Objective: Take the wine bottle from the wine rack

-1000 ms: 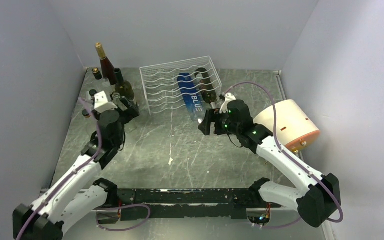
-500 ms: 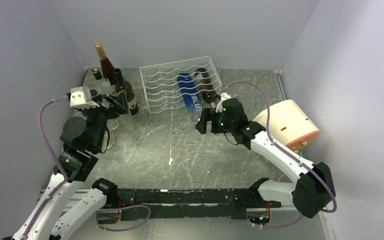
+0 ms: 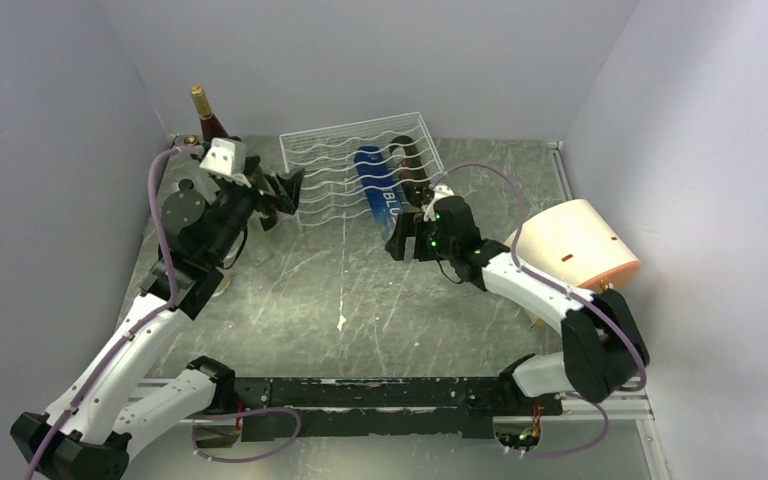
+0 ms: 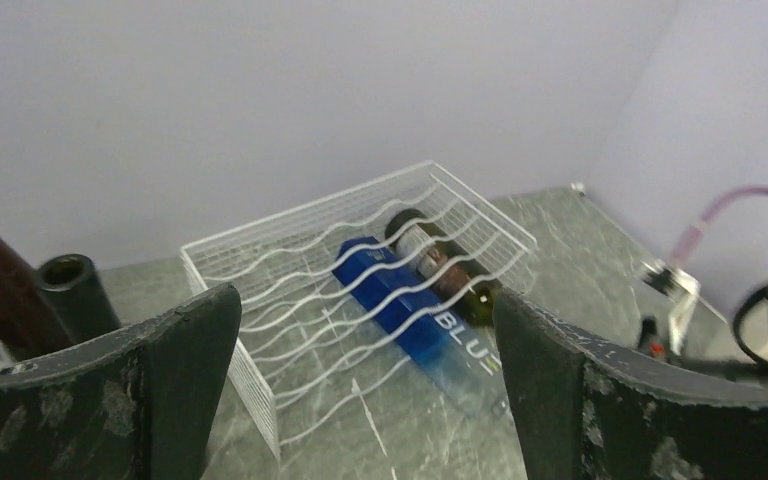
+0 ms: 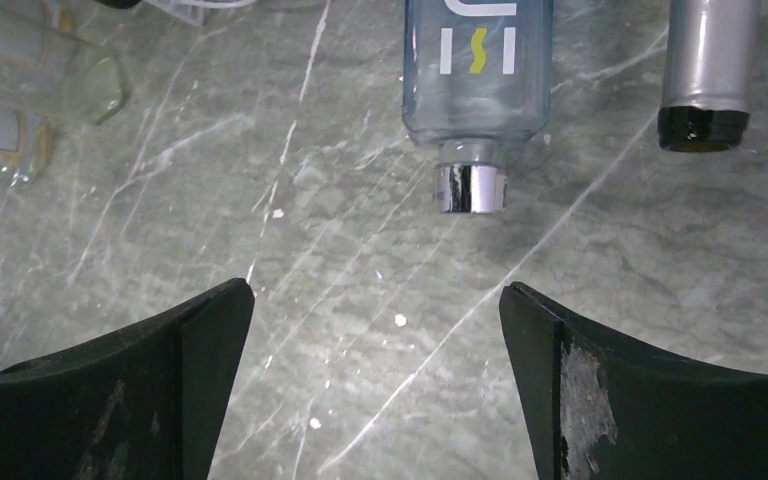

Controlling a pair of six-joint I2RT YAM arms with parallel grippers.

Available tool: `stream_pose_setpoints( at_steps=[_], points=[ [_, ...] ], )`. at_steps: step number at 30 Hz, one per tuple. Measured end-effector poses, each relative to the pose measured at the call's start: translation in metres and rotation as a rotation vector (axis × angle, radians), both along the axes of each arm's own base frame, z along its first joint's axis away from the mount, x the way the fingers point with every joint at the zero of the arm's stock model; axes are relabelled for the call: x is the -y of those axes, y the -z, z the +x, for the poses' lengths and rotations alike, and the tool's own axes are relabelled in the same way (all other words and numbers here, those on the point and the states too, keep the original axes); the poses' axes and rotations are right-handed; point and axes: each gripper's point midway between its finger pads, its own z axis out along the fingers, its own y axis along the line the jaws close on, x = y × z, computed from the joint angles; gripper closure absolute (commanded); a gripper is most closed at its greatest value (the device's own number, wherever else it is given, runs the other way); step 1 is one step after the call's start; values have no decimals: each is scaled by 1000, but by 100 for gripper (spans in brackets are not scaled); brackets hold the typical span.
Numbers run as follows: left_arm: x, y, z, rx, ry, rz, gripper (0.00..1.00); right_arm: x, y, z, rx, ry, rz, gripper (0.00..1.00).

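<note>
The white wire wine rack stands at the back middle. In it lie a blue bottle marked BLU and, to its right, a dark wine bottle, necks toward me. My left gripper is open and empty, raised by the rack's left end; its view shows the rack, the blue bottle and the dark bottle between its fingers. My right gripper is open and empty just short of the necks. Its view shows the blue bottle's silver cap and the dark bottle's foil neck, with the right gripper over bare table.
A gold-capped red bottle stands at the back left corner, with other bottles partly hidden behind my left arm; a dark bottle top shows there. A cream-and-orange cylinder lies at the right. Clear glassware sits left of the right gripper.
My left arm has swung up and to the right, from the standing bottles to the rack's left end. My right gripper has crept a little toward the bottle necks.
</note>
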Motion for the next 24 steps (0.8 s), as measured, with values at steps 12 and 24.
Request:
stream_pose_setpoints(
  at_steps=[12, 24],
  points=[
    [21, 13, -27, 74, 173, 27, 3, -10, 60, 39, 10, 26, -54, 30],
    [36, 26, -24, 41, 242, 41, 5, -11, 96, 58, 5, 49, -67, 35]
  ],
)
